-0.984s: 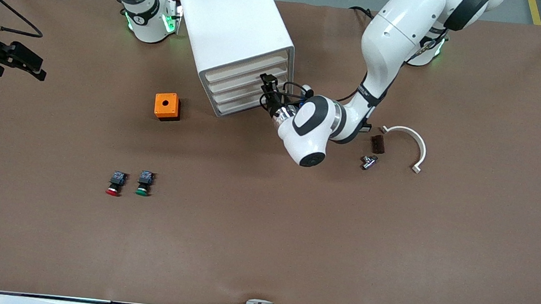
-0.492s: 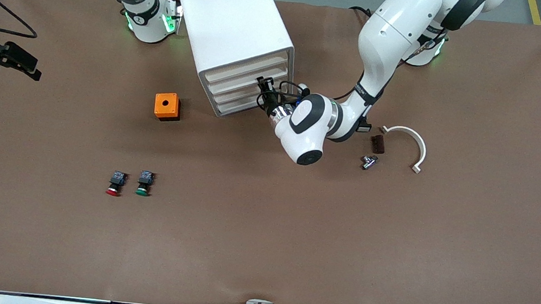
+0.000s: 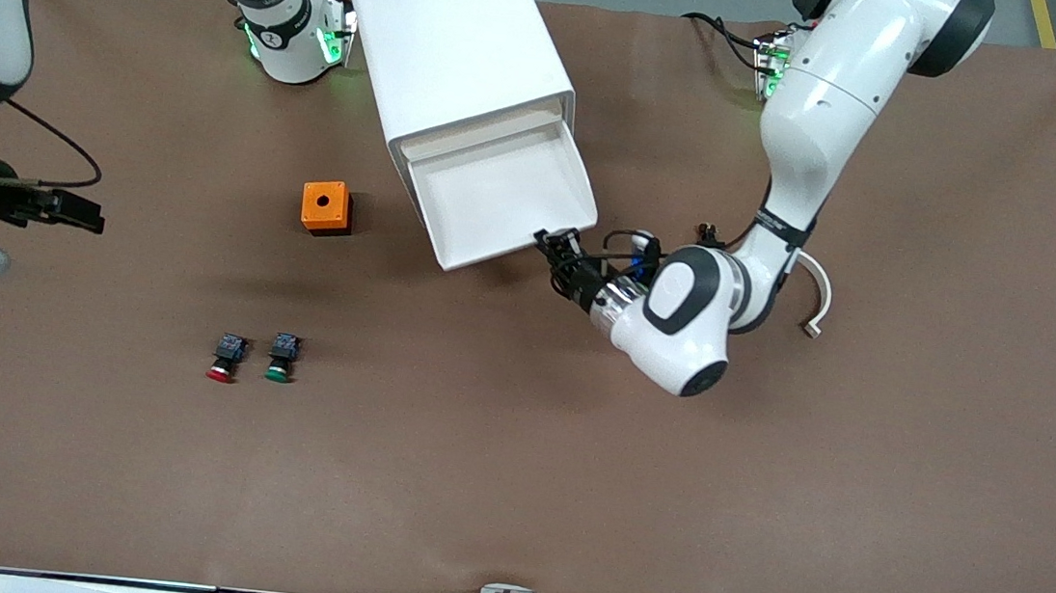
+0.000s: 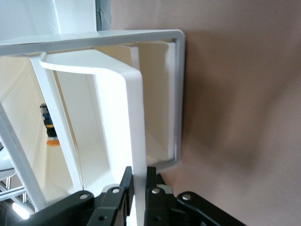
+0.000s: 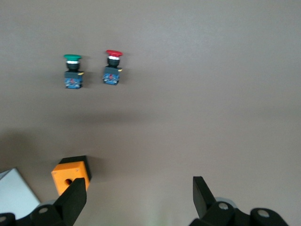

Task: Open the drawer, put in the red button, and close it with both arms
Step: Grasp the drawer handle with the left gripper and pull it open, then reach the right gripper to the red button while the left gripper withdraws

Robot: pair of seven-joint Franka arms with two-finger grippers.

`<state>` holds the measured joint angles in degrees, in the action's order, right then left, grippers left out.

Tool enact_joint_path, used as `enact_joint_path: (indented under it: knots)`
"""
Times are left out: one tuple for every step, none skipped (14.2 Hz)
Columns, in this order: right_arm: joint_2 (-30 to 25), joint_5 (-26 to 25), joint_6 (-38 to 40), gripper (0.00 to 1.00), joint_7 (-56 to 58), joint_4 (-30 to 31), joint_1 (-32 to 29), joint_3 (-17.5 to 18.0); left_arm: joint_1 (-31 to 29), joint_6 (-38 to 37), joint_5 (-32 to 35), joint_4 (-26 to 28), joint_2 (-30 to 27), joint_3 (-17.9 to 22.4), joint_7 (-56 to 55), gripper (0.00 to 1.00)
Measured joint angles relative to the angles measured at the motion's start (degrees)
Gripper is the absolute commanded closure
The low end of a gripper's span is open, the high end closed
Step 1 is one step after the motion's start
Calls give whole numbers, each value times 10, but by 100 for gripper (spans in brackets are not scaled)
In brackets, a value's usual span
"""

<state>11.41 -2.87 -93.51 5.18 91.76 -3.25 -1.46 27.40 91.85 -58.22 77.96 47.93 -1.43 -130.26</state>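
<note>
The drawer [image 3: 500,187] is pulled far out of the white cabinet [image 3: 455,47] and is empty. My left gripper [image 3: 557,246] is shut on the corner of the drawer's low front; in the left wrist view the fingers [image 4: 151,183] pinch the thin white front [image 4: 134,122]. The red button [image 3: 222,359] lies on the table nearer to the front camera, beside a green-capped button [image 3: 281,358]. My right gripper [image 3: 81,213] is open and empty, up over the right arm's end of the table. The right wrist view shows the red button [image 5: 113,68] ahead of the right gripper [image 5: 138,197].
An orange box with a hole [image 3: 325,207] stands between the cabinet and the buttons; it also shows in the right wrist view [image 5: 70,174], as does the green button [image 5: 73,70]. A white curved clamp [image 3: 815,285] lies by the left arm's wrist.
My left gripper has pulled the drawer out of the cabinet toward the front camera. My right hand has shifted over the table's end toward the buttons.
</note>
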Motion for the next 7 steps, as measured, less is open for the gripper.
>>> enact_joint_path:
  knots:
    - [5,0,-18,0,0,6,-2,0,-4,4,0,-4,2,0,8,32]
    - [6,3,-53,0,-4,24,-7,0,-4,8,0,-7,3,0,15,1]
    - [7,10,-104,0,-13,55,-11,0,-3,12,0,-10,3,-1,19,0]
    - [8,18,-163,0,-21,95,-14,0,-3,14,0,-13,3,-2,20,0]
    - [11,23,-225,0,-30,135,-14,1,-6,15,0,-16,3,-2,20,0]
    - [16,28,-290,0,-44,173,-12,3,-9,15,0,-21,3,0,20,0]
    - [25,29,-353,0,-66,208,-7,6,-12,16,1,-27,3,5,21,0]
